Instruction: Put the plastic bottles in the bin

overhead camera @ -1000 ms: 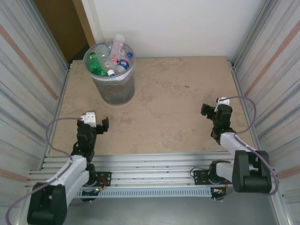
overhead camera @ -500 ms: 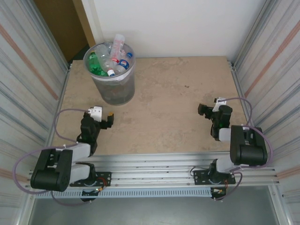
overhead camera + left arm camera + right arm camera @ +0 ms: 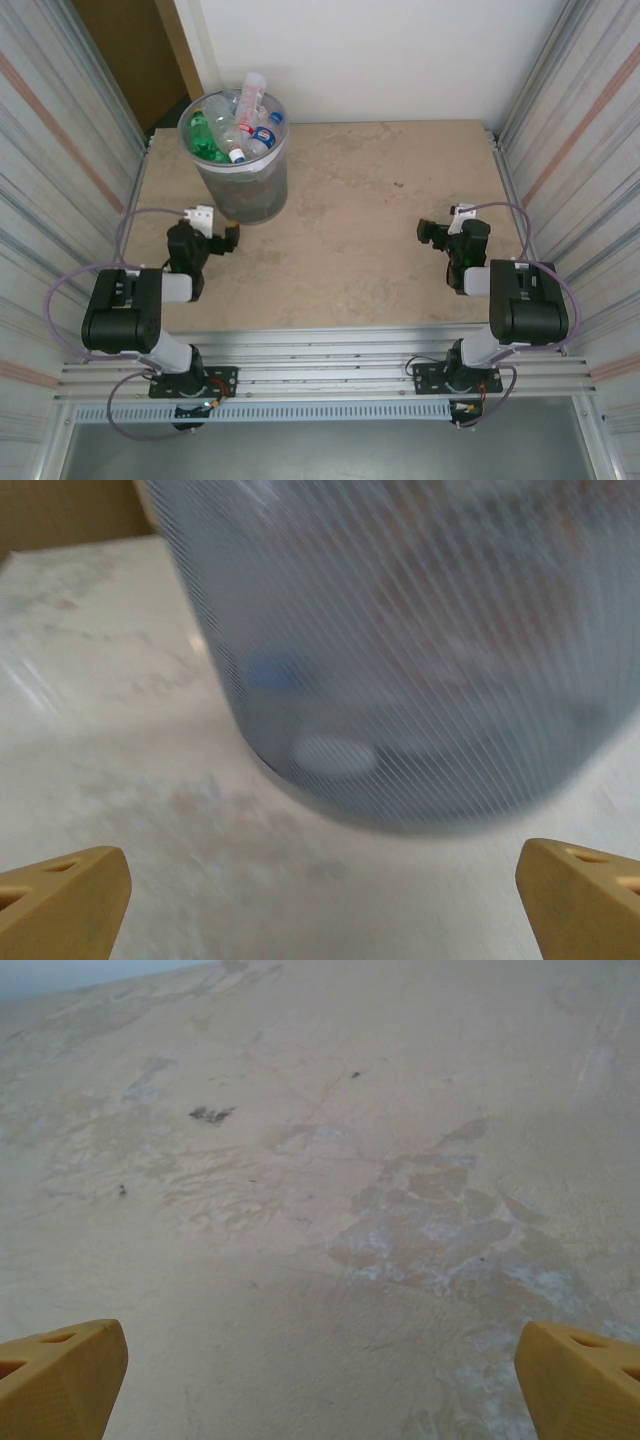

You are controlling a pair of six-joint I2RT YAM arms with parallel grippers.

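Beside the heaped bin (image 3: 245, 192), your left gripper (image 3: 226, 240) and, well apart, your right gripper (image 3: 431, 232) gaped wide and empty; a careless swing could have spilled the bottles (image 3: 238, 125).

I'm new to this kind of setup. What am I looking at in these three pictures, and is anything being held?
Two small robot arms are bolted at the near edge of a table. The wide picture comes from a camera above and behind them. The other two come from a camera on each wrist, with the yellow fingertips showing in the bottom corners. The left end effector is open and empty, pointing at the bin, which looms blurred in the left wrist picture. The plastic bottles sit inside the bin, piled up to its rim. The right end effector is also open and empty, facing the tabletop.
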